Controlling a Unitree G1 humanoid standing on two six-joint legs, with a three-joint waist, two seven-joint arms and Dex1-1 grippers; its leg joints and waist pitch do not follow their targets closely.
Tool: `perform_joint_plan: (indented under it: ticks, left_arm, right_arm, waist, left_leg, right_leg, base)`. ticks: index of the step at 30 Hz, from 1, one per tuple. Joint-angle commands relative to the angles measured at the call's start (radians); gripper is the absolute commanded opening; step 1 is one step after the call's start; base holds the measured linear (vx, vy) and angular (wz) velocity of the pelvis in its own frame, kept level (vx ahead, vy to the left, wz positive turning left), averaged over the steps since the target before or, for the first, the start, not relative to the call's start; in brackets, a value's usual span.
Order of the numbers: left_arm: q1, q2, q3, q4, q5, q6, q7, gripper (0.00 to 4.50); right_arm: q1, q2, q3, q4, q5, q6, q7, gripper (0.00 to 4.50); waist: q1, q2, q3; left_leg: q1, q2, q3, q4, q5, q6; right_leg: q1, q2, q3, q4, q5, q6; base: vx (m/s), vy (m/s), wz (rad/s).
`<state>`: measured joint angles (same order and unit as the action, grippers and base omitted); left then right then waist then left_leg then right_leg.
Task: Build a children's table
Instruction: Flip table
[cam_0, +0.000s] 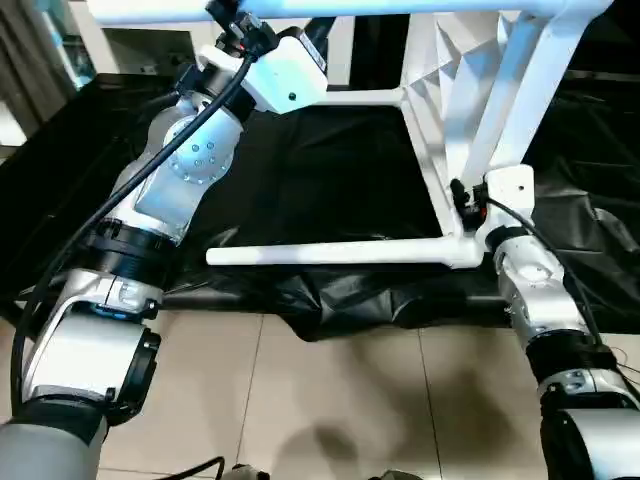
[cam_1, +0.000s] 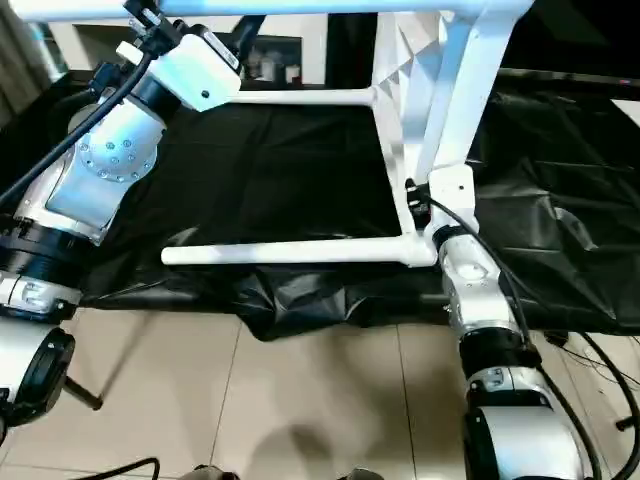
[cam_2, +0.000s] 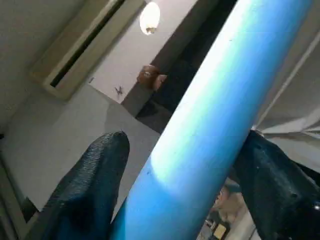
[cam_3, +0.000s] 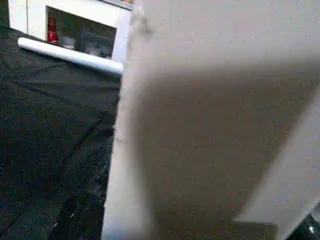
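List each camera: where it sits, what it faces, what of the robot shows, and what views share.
Left eye: on the head, looking down at the table lying on its side on black sheeting; both forearms show.
Right eye: beside it, same scene.
Left wrist: looks along the left gripper, a leg between its fingers.
Right wrist: pressed close to the table's white surface.
Shared: the table.

From my station I log a black sheet spread crumpled over a low platform, its front edge sagging onto the beige tiled floor below it. Behind the sheet stands a white cabinet holding a red item; overhead, a round ceiling lamp glows.
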<state>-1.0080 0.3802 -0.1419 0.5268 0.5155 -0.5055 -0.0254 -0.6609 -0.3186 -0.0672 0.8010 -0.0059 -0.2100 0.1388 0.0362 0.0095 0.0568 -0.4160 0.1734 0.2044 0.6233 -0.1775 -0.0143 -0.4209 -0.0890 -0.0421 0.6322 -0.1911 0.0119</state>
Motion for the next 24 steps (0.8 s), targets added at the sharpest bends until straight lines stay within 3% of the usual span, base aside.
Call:
perform_joint_plan:
  ticks: [1,3,5,7,9,13,16,19,22,24]
  left_arm:
    - [0.000,-0.047,0.057,0.022,-0.151,0.022,-0.025,3.15]
    - [-0.002,-0.086,0.115,0.024,-0.262,0.069,-0.050,3.13]
    - [-0.004,-0.099,0.135,0.025,-0.302,0.087,-0.061,3.12]
    - [-0.023,-0.143,0.210,0.021,-0.437,0.162,-0.088,3.11]
    - [-0.028,-0.154,0.228,0.020,-0.466,0.178,-0.093,3.11]
    - [-0.055,-0.194,0.301,0.033,-0.577,0.257,-0.116,3.10]
    - [-0.066,-0.204,0.323,0.023,-0.597,0.295,-0.129,3.10]
    - [-0.061,-0.206,0.322,0.009,-0.592,0.314,-0.137,3.10]
    - [-0.054,-0.205,0.316,-0.002,-0.586,0.328,-0.141,3.07]
    - [-0.052,-0.200,0.311,-0.005,-0.578,0.335,-0.140,3.07]
  right_arm:
    - [-0.071,-0.050,0.034,-0.077,-0.056,-0.054,0.034,2.09]
    - [-0.086,-0.079,0.024,-0.095,-0.061,-0.041,0.030,2.09]
    - [-0.093,-0.091,0.019,-0.101,-0.061,-0.035,0.027,2.09]
    - [-0.158,-0.156,-0.013,-0.111,-0.065,-0.019,0.005,2.09]
    - [-0.174,-0.169,-0.020,-0.110,-0.063,-0.017,0.002,2.09]
    - [-0.277,-0.231,-0.054,-0.096,-0.040,-0.005,0.012,2.09]
    - [-0.350,-0.268,-0.059,-0.079,-0.020,-0.001,0.063,2.09]
    - [-0.371,-0.272,-0.052,-0.071,-0.006,-0.005,0.118,2.09]
    - [-0.375,-0.265,-0.041,-0.076,-0.001,-0.011,0.149,2.68]
    - [-0.365,-0.251,-0.038,-0.089,-0.001,-0.021,0.145,2.71]
  waist:
    - [0.012,-0.020,-0.091]
    - [0.016,-0.022,-0.089]
    - [0.024,-0.024,-0.086]
    - [0.032,-0.021,-0.085]
    - [0.038,-0.022,-0.081]
    - [0.050,-0.014,-0.080]
    - [0.050,-0.014,-0.081]
    - [0.047,-0.018,-0.082]
    - [0.048,-0.021,-0.082]
    - [0.047,-0.023,-0.083]
  left_leg:
    - [0.029,0.042,-0.020,-0.051,-0.055,0.114]
    - [0.029,0.039,-0.016,-0.049,-0.051,0.124]
    - [0.029,0.039,-0.013,-0.048,-0.071,0.135]
    - [0.035,0.038,-0.010,-0.048,-0.096,0.116]
    - [0.036,0.037,-0.007,-0.047,-0.116,0.117]
    - [0.039,0.039,-0.008,-0.047,-0.142,0.102]
    - [0.037,0.042,-0.011,-0.047,-0.138,0.098]
    - [0.031,0.043,-0.013,-0.047,-0.123,0.105]
    - [0.028,0.043,-0.014,-0.045,-0.098,0.119]
    - [0.026,0.042,-0.013,-0.044,-0.083,0.132]
  right_leg:
    - [0.060,-0.046,0.030,-0.047,0.058,-0.299]
    - [0.059,-0.045,0.029,-0.047,0.068,-0.308]
    - [0.058,-0.047,0.029,-0.053,0.021,-0.300]
    - [0.053,-0.044,0.029,-0.057,-0.042,-0.294]
    - [0.049,-0.044,0.030,-0.061,-0.076,-0.285]
    - [0.042,-0.041,0.029,-0.065,-0.131,-0.262]
    - [0.042,-0.039,0.029,-0.062,-0.102,-0.262]
    - [0.049,-0.044,0.027,-0.057,-0.070,-0.264]
    - [0.052,-0.047,0.028,-0.056,-0.048,-0.266]
    - [0.053,-0.047,0.028,-0.053,-0.027,-0.267]
  base:
    - [0.000,0.000,0.00]
    - [0.000,0.000,0.00]
    - [0.000,0.000,0.00]
    - [0.000,0.000,0.00]
    - [0.000,0.000,0.00]
    - [0.000,0.000,0.00]
    - [0.000,0.000,0.00]
    - [0.000,0.000,0.00]
    - [0.000,0.000,0.00]
    - [0.000,0.000,0.00]
